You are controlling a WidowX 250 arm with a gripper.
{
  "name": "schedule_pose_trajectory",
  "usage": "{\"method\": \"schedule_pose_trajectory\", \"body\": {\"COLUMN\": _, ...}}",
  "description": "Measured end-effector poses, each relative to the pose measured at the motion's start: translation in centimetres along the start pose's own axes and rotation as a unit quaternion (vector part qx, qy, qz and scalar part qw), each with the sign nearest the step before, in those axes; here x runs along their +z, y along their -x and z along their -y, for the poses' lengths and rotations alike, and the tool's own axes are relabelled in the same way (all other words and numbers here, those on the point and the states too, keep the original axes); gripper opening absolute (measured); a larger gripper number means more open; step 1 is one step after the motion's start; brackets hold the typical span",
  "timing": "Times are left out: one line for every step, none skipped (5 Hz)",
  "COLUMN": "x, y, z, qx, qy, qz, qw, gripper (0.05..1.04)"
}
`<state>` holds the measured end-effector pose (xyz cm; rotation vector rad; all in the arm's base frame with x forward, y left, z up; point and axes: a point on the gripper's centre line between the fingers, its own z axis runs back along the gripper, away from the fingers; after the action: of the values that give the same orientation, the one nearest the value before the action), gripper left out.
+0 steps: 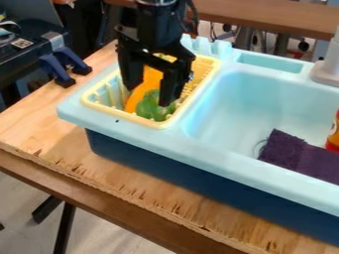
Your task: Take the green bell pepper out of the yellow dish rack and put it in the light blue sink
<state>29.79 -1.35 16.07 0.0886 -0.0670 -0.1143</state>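
Looks like a robotics lab or workshop from my end, not a real kitchen. I've got a robot arm [156, 25] over a toy sink [218, 167] set on a rough-edged plywood top [36, 121], with blue clamps [54, 70] and black gear [21, 63] alongside. Behind: another wooden table [265, 17], metal legs [281, 45] and loose cables.

ok so quick count: one toy sink [232, 104], one yellow basket [159, 122], and in that basket one orange thing [138, 94] plus one green thing [153, 107]. Then there's one purple cloth [286, 150], one red-and-yellow bottle [334, 136], one faucet [326, 73] and two blue clamps [55, 69] lol
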Motion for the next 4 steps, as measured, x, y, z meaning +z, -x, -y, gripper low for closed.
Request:
{"method": "schedule_pose_trajectory", "body": {"x": -0.52, "y": -0.03, "z": 0.37, "qx": 0.000, "qy": 0.000, "qz": -0.010, "qw": 0.9999, "gripper": 1.006}}
{"method": "schedule_pose_trajectory", "body": {"x": -0.66, "y": 0.17, "z": 0.13, "qx": 0.017, "qy": -0.001, "qz": -0.017, "qw": 0.9997, "gripper": 1.006}}
{"method": "schedule_pose_trajectory", "body": {"x": -1.14, "y": 0.38, "z": 0.08, "qx": 0.026, "qy": -0.004, "qz": -0.033, "qw": 0.9991, "gripper": 1.006}}
{"method": "schedule_pose_trajectory", "body": {"x": -1.15, "y": 0.38, "z": 0.03, "qx": 0.029, "qy": -0.004, "qz": -0.033, "qw": 0.9990, "gripper": 0.971}}
